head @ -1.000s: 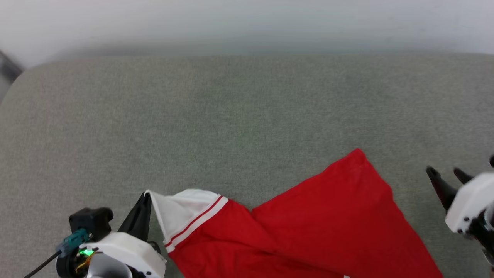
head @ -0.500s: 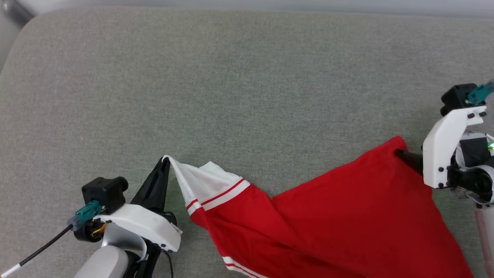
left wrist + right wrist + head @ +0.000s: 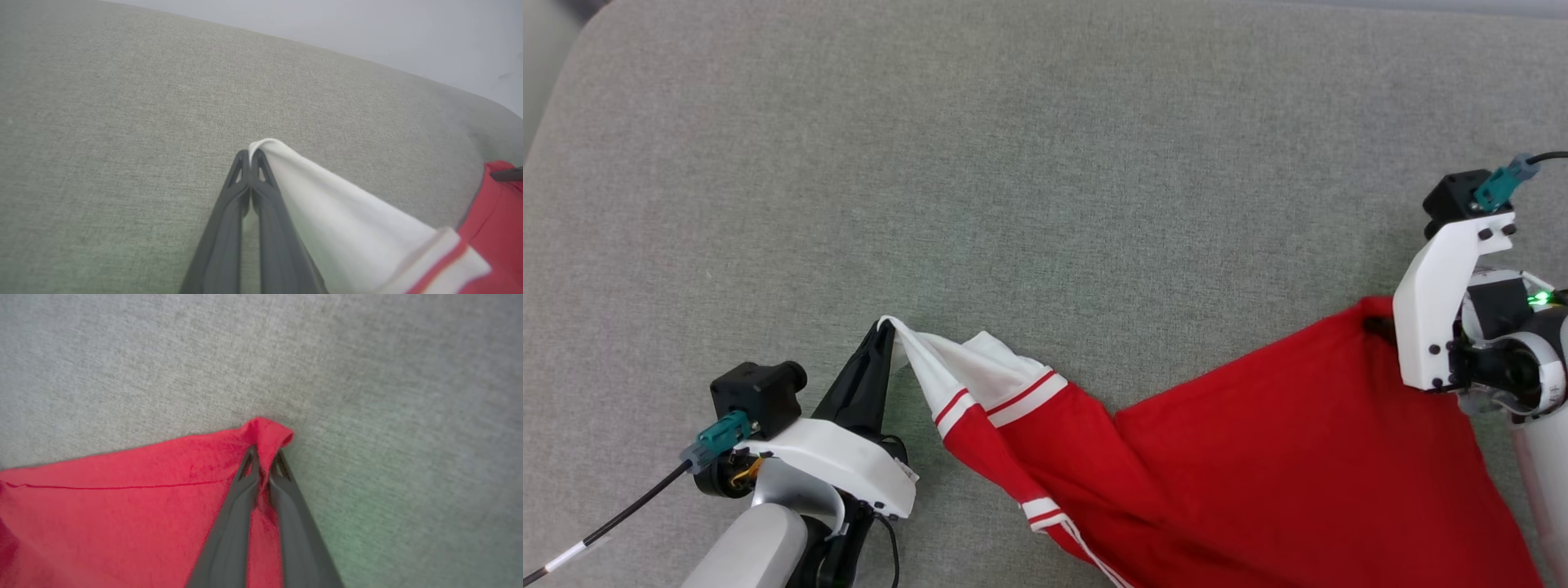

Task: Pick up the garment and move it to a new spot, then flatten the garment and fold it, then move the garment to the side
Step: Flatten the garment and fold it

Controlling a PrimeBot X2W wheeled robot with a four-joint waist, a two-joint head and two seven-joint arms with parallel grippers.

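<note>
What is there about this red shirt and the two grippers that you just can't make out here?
Lower part of the garment: head view, cut off by the bottom edge.
Fingertips of the right gripper: head view, hidden behind its own white housing.
Red body of the garment: left wrist view, cut off by the right edge, blurred.
Cloth under the twist: head view, covered by its own folds.

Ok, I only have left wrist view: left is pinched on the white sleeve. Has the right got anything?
Observer: Yes. Right wrist view has the right gripper shut on a bunched red corner of the garment.
Operator: Trim on that corner?
Observer: None; plain red, one stitch line along the edge.
Operator: Cloth flat between the two grips?
Observer: No. Head view shows it folded over itself beside the striped trim.
</note>
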